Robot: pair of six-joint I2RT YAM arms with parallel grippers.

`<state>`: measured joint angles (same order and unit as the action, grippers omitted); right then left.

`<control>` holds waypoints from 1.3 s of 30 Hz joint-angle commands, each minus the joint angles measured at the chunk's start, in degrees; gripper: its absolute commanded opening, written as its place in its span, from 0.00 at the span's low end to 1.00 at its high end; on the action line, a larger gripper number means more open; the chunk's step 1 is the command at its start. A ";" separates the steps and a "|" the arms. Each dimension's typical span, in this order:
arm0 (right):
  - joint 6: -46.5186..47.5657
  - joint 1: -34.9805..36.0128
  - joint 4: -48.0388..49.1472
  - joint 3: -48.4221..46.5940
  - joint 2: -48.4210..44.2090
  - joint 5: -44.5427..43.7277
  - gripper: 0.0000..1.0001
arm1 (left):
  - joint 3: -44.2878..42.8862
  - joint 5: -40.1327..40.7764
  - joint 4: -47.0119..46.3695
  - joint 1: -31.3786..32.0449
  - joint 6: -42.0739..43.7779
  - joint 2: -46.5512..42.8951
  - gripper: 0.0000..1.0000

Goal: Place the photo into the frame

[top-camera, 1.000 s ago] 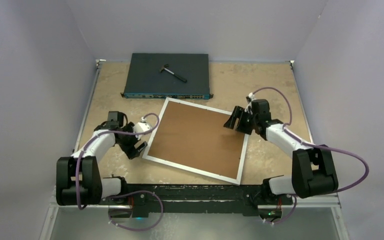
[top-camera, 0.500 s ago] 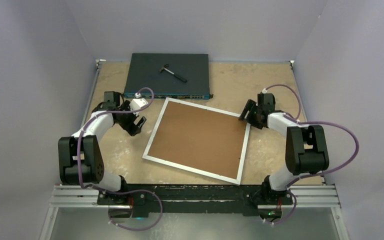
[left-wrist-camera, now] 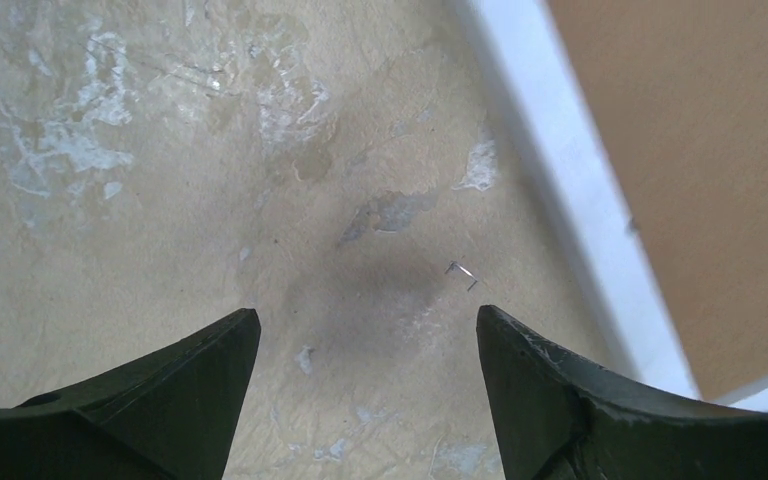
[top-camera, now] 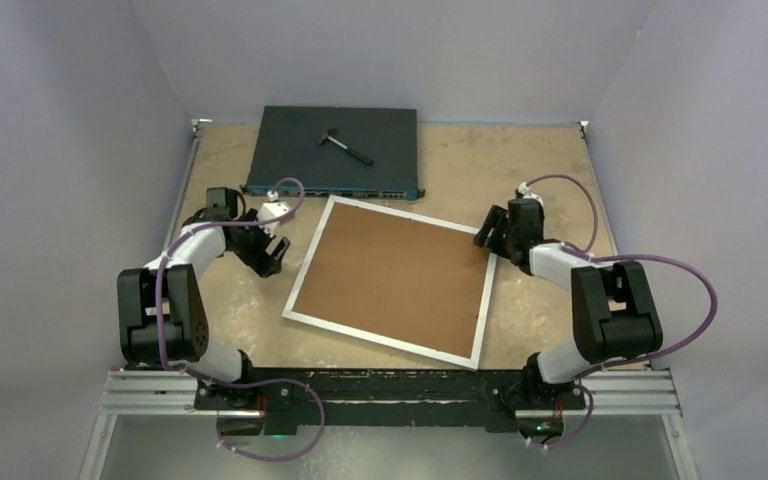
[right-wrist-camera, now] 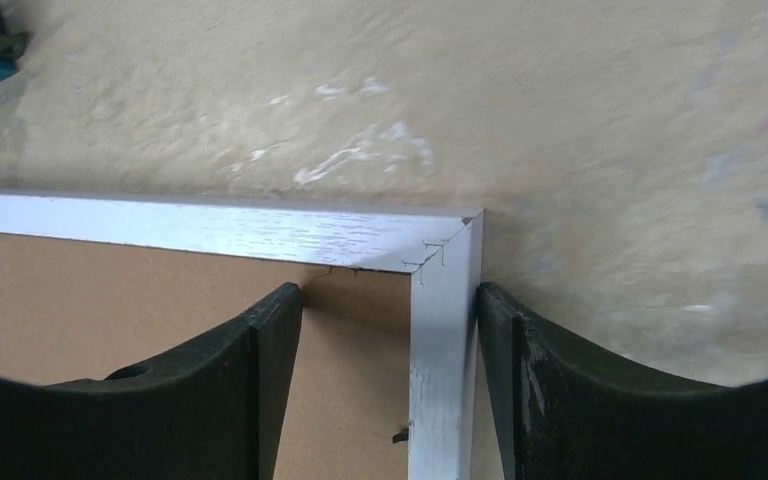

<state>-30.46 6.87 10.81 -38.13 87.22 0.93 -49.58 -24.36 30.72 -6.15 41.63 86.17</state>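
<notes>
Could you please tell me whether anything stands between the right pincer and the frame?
Nothing visible does. The right pincer is open directly over the frame's far right corner, with the white side rail showing between its fingers. Only the brown backing board and bare table lie around it.

Your top camera looks down from high behind the rig and takes in the whole table (top-camera: 230, 310). Your left wrist camera hangs close over bare tabletop, with the frame (left-wrist-camera: 580, 220) cutting across its upper right. Your right wrist camera looks closely at a frame corner, near centre. All three views share that frame.
</notes>
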 commanded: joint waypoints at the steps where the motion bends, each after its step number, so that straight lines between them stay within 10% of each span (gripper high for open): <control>1: -7.39 9.61 -2.98 0.74 1.64 12.94 0.65 | -1.71 -5.23 1.76 -0.35 0.72 0.97 0.76; 20: -3.92 10.52 -14.00 -8.21 -3.56 11.78 0.68 | -5.33 -9.45 8.93 -0.42 4.75 2.67 0.60; 28: 6.43 7.13 -15.02 -27.04 8.31 8.92 0.70 | -14.81 -13.26 28.27 -2.02 20.53 2.45 0.84; 39: 8.98 7.10 -14.00 -33.23 22.26 17.28 0.67 | 0.13 6.14 34.25 -2.06 40.35 -7.26 0.93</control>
<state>-23.27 13.85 -3.22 -72.12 111.79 13.91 -51.66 -25.39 61.49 -7.88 72.93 81.60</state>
